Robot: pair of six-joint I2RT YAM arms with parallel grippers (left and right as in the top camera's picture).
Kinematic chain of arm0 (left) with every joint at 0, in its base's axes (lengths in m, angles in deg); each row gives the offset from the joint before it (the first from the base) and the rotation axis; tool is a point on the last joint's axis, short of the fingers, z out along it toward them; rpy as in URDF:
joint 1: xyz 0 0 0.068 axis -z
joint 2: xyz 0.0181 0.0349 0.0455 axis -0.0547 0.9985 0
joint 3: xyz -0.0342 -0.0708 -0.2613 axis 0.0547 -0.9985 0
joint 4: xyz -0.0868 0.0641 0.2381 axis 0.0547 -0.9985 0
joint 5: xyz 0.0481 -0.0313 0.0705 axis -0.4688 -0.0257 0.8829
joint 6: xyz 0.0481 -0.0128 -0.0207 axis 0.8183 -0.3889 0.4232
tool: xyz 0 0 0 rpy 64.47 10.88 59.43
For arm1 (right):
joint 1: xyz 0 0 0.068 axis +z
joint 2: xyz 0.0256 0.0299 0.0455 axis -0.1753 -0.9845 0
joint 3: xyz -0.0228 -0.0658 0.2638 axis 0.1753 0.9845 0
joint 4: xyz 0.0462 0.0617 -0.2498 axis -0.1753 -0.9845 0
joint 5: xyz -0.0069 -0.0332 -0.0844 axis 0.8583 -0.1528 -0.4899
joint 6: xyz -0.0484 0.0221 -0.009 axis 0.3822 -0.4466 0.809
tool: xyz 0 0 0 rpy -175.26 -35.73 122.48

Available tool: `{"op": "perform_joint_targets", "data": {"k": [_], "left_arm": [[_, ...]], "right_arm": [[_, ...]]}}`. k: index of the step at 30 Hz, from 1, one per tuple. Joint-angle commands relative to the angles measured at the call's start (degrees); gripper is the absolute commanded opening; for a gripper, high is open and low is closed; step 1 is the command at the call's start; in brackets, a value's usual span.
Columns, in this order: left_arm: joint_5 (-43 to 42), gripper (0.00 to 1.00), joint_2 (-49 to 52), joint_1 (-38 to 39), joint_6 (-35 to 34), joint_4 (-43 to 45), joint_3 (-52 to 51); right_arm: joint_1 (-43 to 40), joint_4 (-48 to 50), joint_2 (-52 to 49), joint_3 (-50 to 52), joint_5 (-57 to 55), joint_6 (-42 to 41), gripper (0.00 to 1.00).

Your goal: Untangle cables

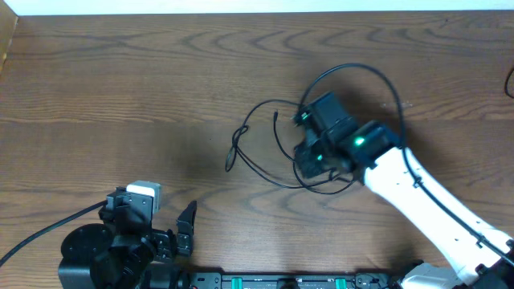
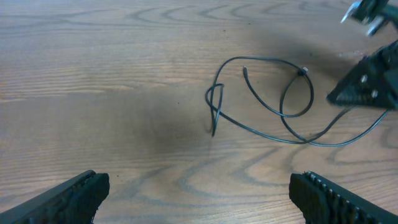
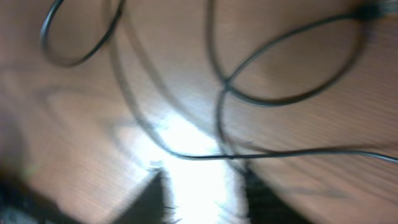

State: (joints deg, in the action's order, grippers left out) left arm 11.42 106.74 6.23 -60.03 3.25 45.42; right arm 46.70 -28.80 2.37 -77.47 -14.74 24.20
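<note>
Cable, thin and black, lies in loose loops on the brown wooden table. It sits a bit right of the middle. The loops cross over each other in a few spots. One small loop is on the left end, and a bigger round loop is on the right. A short loose end pokes up inside the mess. I cannot tell if it is one cord or more than one.

The right gripper is well above the table, right over the right side of the cable. It sits at the end of a white arm that comes in from the bottom right corner. From above, a loop of the arm's own cord curves around the top of this gripper. The right wrist picture is blurry. In it, the two dark fingers stand apart with a bright strip of table between them. One strand of cable runs across just past the fingertips. I cannot tell if it touches them.

The left gripper is near the bottom left of the table, well apart from the cable. Its two black fingers are spread very wide. They hold nothing, and bare wood shows between them. The cable lies farther out in front of it.
</note>
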Motion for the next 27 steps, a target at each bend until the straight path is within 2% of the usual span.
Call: {"op": "perform_joint_targets", "data": {"k": [1, 2, 7, 13, 18, 23, 27], "left_arm": [[-0.1, 1.00, 0.0, -0.1, 1.0, 0.0, 0.4], [-0.1, 1.00, 0.0, -0.1, 1.0, 0.0, 0.4], [-0.1, 1.00, 0.0, -0.1, 1.0, 0.0, 0.4], [-0.1, 1.00, 0.0, -0.1, 1.0, 0.0, 0.4], [-0.1, 1.00, 0.0, -0.1, 1.0, 0.0, 0.4], [-0.1, 1.00, 0.0, -0.1, 1.0, 0.0, 0.4], [-0.1, 1.00, 0.0, -0.1, 1.0, 0.0, 0.4]], "right_arm": [[5.0, 0.6, -0.8, 2.1, -2.8, 6.7, 0.95], [6.2, 1.0, -1.1, 3.0, -6.4, 6.8, 0.99], [9.5, 8.5, -4.2, 9.3, -13.1, 9.5, 0.99], [9.5, 21.3, -10.2, 16.0, -13.0, 22.4, 0.99], [8.9, 27.3, -13.5, 16.0, -13.2, 26.1, 0.99], [6.3, 30.3, -15.3, 16.0, -12.8, 26.3, 0.99], [3.3, 32.2, -17.4, 16.0, -5.4, 26.3, 0.99]]}}
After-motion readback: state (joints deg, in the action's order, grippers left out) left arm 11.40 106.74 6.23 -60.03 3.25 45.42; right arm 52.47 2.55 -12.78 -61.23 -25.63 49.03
